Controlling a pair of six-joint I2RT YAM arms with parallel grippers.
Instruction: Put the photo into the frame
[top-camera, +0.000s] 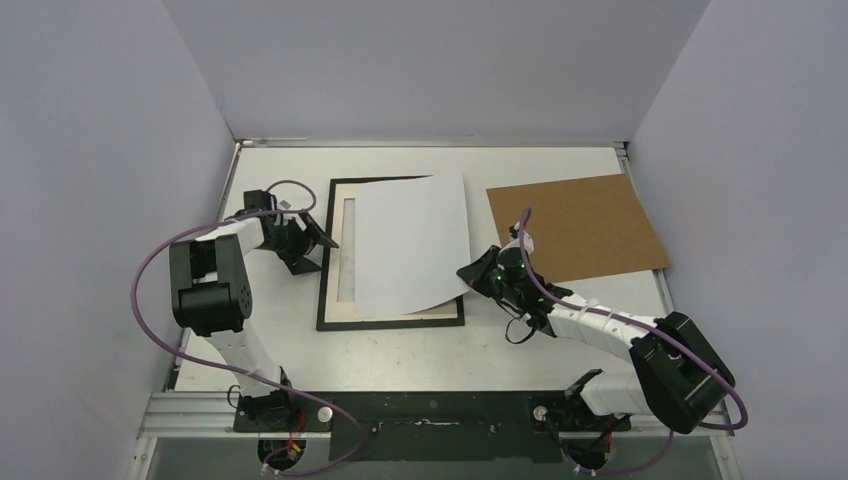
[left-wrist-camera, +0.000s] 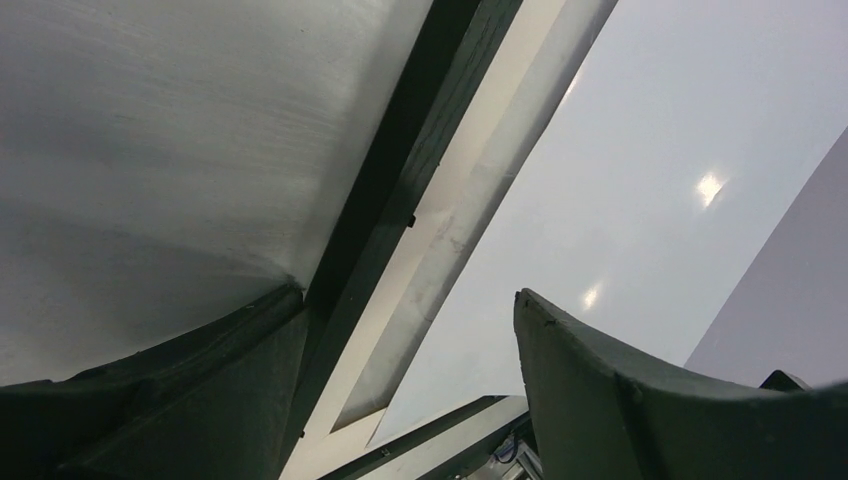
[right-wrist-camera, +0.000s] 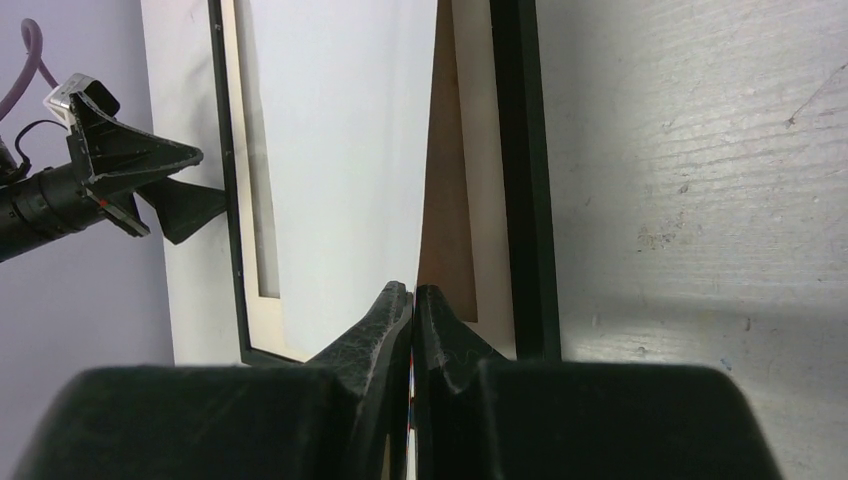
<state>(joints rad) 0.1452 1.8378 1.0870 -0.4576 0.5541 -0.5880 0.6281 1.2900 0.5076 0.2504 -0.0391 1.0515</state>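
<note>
Table (top-camera: 420, 350): white, carrying a black frame, a pale sheet and a brown board.
Frame (top-camera: 390, 325): laid flat, left of the table's middle, its long sides running from the near edge toward the far edge.
Mat (top-camera: 345, 308): a cream mat is seen inside the frame. Its left strip and part of its window are uncovered.
Photo (top-camera: 412, 243): laid pale side up and skewed across the frame. Most of the mat is covered, and the frame's right rail and far rail are overlapped. The printed side cannot be seen.
Right gripper (top-camera: 470, 275): placed at the frame's near right corner. Its fingers (right-wrist-camera: 390, 320) are pressed together on the photo's near right corner, and the sheet's edge is seen running away from the tips in the right wrist view. That corner is held a little above the frame, with shadow under it.
Left gripper (top-camera: 315, 245): placed just beside the frame's left rail, toward the table's left edge. Its fingers (left-wrist-camera: 620, 400) are spread wide apart and nothing is held between them.
Cardboard (top-camera: 580, 230): a brown sheet is laid flat toward the far right corner of the table, apart from the frame.
</note>
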